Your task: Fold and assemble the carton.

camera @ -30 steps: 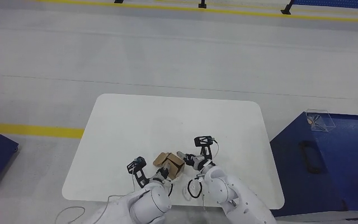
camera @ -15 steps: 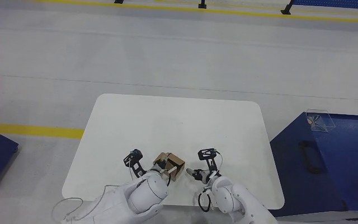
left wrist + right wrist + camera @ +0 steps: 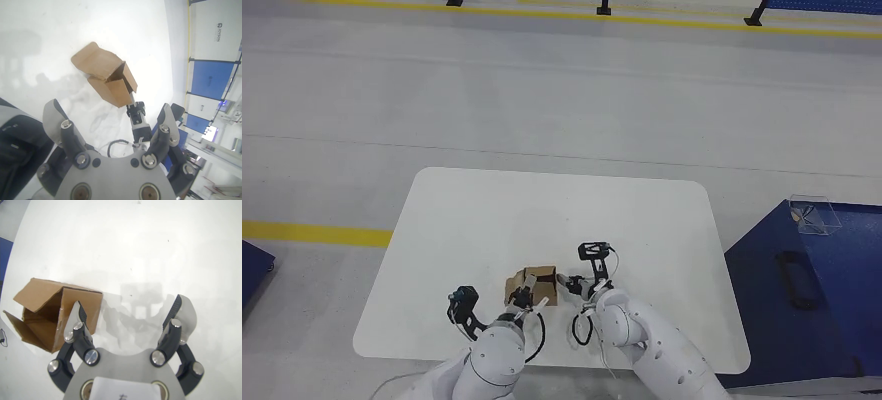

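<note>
Cardboard carton [image 3: 534, 285] lies on its side at the near middle of the white surface [image 3: 642, 215], end flaps splayed open. Right pincer [image 3: 129, 301], spread wide, sets one finger against its right wall, probably to steady it. Left pincer [image 3: 109, 108] hovers released near-left, clear of the flaps.

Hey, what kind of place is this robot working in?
Likely an industrial hall or robot test area: a wide pale floor with yellow lines, blue partition panels, and one white table holding the carton.
</note>
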{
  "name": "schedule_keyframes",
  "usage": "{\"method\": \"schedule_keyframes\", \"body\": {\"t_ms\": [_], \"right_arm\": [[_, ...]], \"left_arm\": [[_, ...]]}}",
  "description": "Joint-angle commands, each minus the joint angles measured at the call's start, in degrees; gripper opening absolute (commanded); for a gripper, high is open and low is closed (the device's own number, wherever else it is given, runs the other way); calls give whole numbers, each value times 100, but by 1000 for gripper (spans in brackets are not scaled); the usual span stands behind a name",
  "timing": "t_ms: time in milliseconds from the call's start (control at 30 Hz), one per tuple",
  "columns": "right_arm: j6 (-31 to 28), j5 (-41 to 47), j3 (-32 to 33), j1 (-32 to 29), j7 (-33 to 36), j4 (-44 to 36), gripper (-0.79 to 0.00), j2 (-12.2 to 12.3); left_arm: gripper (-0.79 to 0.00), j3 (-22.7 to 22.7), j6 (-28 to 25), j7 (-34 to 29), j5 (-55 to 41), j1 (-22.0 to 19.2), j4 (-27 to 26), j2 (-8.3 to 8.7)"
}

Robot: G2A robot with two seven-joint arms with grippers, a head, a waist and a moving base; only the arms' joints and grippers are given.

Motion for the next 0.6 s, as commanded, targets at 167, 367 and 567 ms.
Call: {"method": "schedule_keyframes", "body": {"t_ms": [167, 367, 567], "right_arm": [[120, 126, -58, 121, -99, 233, 0, -85], [-102, 101, 345, -172, -752, -280, 0, -12], [-492, 53, 605, -545, -1448, -777, 0, 49]], "left_arm": [[0, 21, 6, -5, 48, -9, 9, 1], [0, -181, -1204, -503, 301, 463, -159, 10], [0, -245, -2855, -488, 979, 922, -61, -42]]}}
